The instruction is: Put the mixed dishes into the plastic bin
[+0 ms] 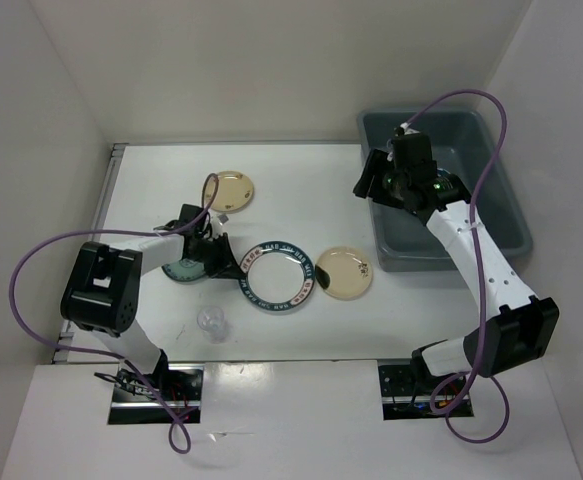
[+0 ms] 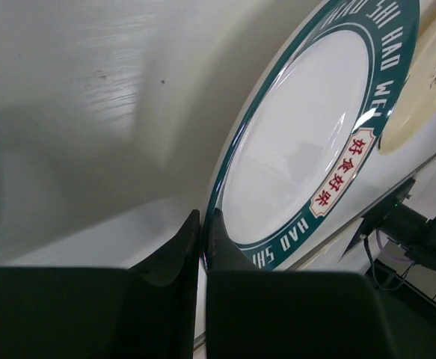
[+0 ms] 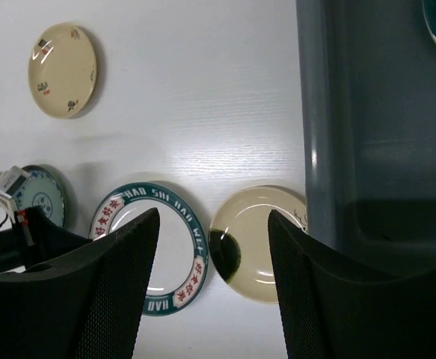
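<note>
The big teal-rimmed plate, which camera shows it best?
Top external: the teal-rimmed plate lies almost fully visible, only its left edge under the left gripper. The right wrist view shows it partly behind the right gripper; the left wrist view crops it close up.

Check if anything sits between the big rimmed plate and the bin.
Yes. A cream plate lies flat directly between the rimmed plate and the bin, close to the bin's near-left corner. The right tool, open, hangs over the bin's left wall. A lifted carry would likely clear the cream plate.
</note>
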